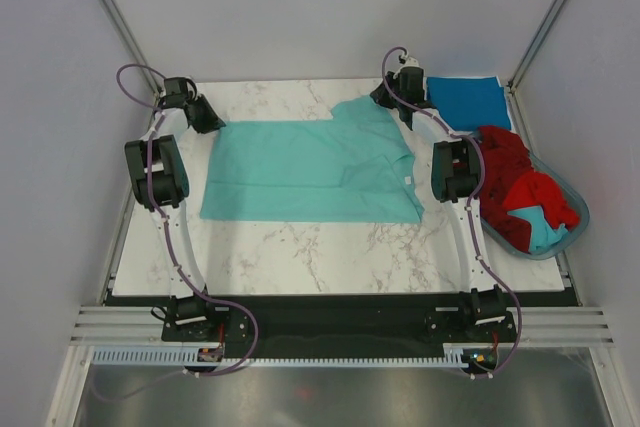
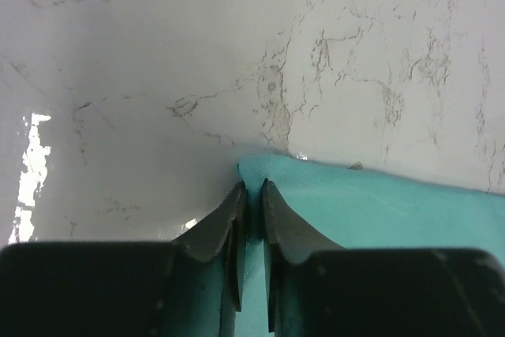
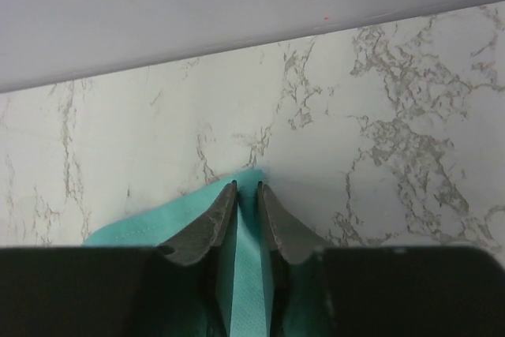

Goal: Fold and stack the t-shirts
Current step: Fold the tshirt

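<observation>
A light teal-green t-shirt (image 1: 305, 167) lies spread across the middle of the marble table (image 1: 300, 247). My left gripper (image 1: 212, 122) is shut on its far left corner (image 2: 316, 203), low at the table. My right gripper (image 1: 385, 99) is shut on its far right corner (image 3: 248, 274). A deeper blue t-shirt (image 1: 468, 102) lies folded flat at the far right corner. Red t-shirts (image 1: 515, 182) and a bit of teal cloth (image 1: 543, 232) fill the basket (image 1: 578, 209).
The translucent blue-grey oval basket sits at the table's right edge. White walls close in on the left, right and back. The black front strip (image 1: 330, 299) and arm bases (image 1: 195, 317) are at the near edge.
</observation>
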Available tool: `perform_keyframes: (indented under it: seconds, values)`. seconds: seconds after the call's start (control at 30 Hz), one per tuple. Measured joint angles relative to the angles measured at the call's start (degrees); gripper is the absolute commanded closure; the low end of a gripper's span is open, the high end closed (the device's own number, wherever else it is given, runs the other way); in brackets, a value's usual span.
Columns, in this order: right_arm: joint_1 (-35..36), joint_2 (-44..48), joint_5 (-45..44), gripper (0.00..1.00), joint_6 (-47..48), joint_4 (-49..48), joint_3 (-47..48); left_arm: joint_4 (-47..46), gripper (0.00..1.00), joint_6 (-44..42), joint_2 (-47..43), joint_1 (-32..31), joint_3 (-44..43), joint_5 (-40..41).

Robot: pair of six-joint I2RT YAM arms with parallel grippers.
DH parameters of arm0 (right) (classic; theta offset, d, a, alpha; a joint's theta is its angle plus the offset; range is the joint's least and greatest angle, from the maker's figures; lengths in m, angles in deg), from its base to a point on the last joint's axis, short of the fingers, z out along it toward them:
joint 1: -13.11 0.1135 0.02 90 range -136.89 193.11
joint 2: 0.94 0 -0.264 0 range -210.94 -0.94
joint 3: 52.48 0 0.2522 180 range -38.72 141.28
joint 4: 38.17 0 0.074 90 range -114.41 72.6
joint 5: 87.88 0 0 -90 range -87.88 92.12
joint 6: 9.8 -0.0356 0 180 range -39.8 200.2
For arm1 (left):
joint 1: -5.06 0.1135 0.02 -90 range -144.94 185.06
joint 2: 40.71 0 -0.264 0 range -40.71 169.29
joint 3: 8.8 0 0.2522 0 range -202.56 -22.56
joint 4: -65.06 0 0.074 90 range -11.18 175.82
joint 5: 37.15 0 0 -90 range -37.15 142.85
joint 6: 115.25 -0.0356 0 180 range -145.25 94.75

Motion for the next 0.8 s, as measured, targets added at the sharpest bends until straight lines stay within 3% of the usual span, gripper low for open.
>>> perform_keyframes:
  seconds: [0.07, 0.1, 0.4, 0.8]
  values:
    - [0.00, -0.02, 0.17, 0.95, 0.09, 0.35, 0.00, 0.11, 0.96, 0.02, 0.15, 0.00, -0.11, -0.22]
    - [0.00, -0.02, 0.24, 1.00, 0.22, 0.55, 0.00, 0.13, 0.98, 0.04, 0.20, 0.00, -0.11, -0.33]
    - [0.00, 0.50, 3.30, 1.00, 3.85, -5.11, -2.86, 0.44, 0.98, 0.04, 0.24, 0.09, -0.17, -1.51]
    - [-0.52, 17.90, 6.14, 1.00, 9.46, -20.55, -27.08, 1.49, 0.98, 0.02, -1.33, 1.90, 1.42, -1.03]
